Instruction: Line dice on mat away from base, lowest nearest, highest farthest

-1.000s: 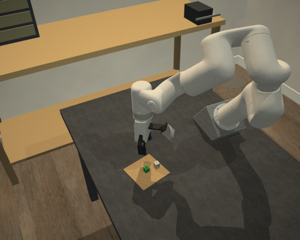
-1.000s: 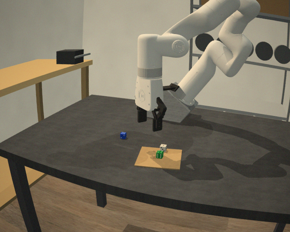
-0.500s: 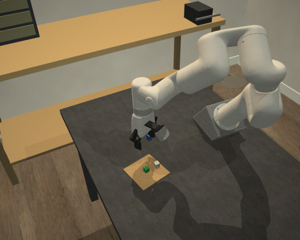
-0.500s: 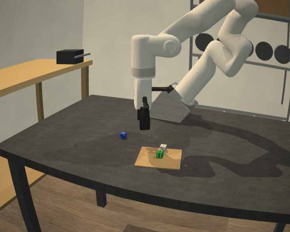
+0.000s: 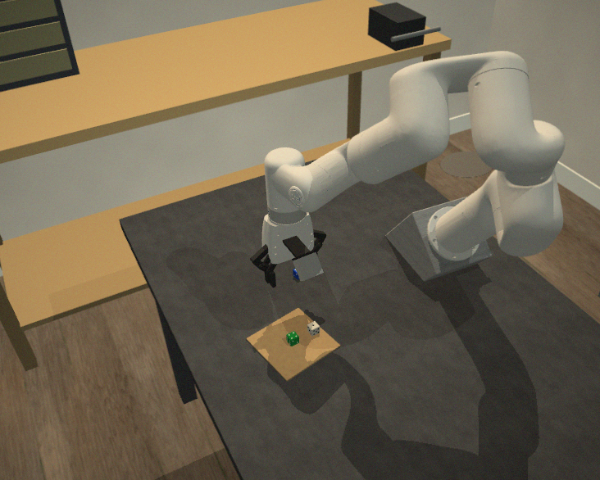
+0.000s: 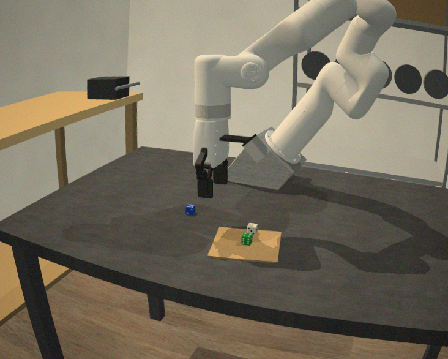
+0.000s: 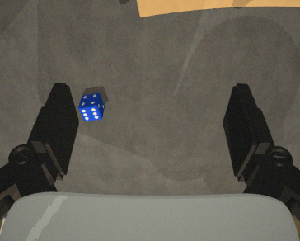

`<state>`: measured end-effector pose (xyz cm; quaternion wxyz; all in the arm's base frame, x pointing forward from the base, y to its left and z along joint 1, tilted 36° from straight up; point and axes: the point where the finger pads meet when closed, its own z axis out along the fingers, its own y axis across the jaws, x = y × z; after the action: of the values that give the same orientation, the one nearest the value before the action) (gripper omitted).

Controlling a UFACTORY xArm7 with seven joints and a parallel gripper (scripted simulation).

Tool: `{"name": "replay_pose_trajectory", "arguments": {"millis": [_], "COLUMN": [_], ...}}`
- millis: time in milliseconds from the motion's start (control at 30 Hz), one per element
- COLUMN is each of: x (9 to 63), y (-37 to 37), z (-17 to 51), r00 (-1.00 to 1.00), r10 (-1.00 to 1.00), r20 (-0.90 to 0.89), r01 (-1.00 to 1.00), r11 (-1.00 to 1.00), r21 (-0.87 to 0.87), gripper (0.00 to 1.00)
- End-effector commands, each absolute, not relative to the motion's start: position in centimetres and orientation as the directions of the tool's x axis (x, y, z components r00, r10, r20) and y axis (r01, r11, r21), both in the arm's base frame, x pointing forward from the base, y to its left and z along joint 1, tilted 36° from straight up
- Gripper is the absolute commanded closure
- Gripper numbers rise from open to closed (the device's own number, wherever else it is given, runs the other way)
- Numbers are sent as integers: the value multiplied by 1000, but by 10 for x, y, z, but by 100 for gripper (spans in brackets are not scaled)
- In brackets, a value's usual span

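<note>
A blue die [image 5: 295, 273] [image 6: 190, 209] [image 7: 91, 107] lies on the dark table, off the mat; the wrist view shows a four face and a six face. A green die [image 5: 293, 338] [image 6: 246, 239] sits near the middle of the tan mat [image 5: 288, 370] [image 6: 268, 255] [image 7: 185, 7]. A white die [image 5: 313, 328] [image 6: 252, 228], one pip up, sits on the mat nearer the base. My gripper [image 6: 212, 188] [image 7: 151, 101] is open and empty, above the table. In the wrist view the blue die appears inside the left finger, well off centre. In the top view the gripper partly hides it.
The robot's base block [image 5: 425, 240] [image 6: 261, 172] stands on the table beyond the mat. A wooden bench [image 5: 200, 74] [image 6: 33, 112] with a black box [image 5: 397, 24] [image 6: 107, 87] stands behind the table. The mat's corner shows at the top of the wrist view.
</note>
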<state>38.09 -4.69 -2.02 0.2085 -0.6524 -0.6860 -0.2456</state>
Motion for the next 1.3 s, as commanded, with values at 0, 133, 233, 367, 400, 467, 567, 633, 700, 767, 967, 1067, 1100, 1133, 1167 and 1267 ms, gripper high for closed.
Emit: {"name": "replay_pose_trajectory", "arguments": {"millis": [0, 133, 233, 367, 400, 467, 567, 633, 700, 767, 967, 1067, 1100, 1133, 1167, 1267], "x": [377, 373, 369, 365, 363, 361, 357, 355, 353, 352, 343, 340, 338, 338, 335, 333], "y": [-56, -60, -64, -70, -71, -74, -78, -80, -82, -84, -93, -96, -98, -98, -101, -103], "z": [-26, -30, -34, -39, -40, -43, -46, -48, -50, -51, -59, -61, -63, -63, -65, -67], "r00": [104, 204, 300, 421, 450, 506, 585, 624, 657, 686, 825, 861, 888, 888, 911, 928], "r10": [790, 776, 755, 716, 704, 679, 637, 613, 591, 570, 439, 393, 354, 353, 316, 283], "r20": [604, 597, 583, 557, 549, 532, 502, 484, 468, 452, 357, 323, 294, 293, 266, 241], "r01": [994, 978, 953, 907, 892, 862, 810, 781, 753, 727, 565, 508, 459, 458, 412, 371], "r11": [-102, -181, -257, -353, -376, -420, -483, -514, -541, -563, -673, -702, -724, -724, -742, -756], "r21": [-39, -99, -158, -231, -249, -283, -331, -355, -376, -393, -477, -499, -515, -516, -529, -539], "gripper": [0, 0, 0, 0, 0, 0, 0, 0, 0, 0, 0, 0, 0, 0, 0, 0]}}
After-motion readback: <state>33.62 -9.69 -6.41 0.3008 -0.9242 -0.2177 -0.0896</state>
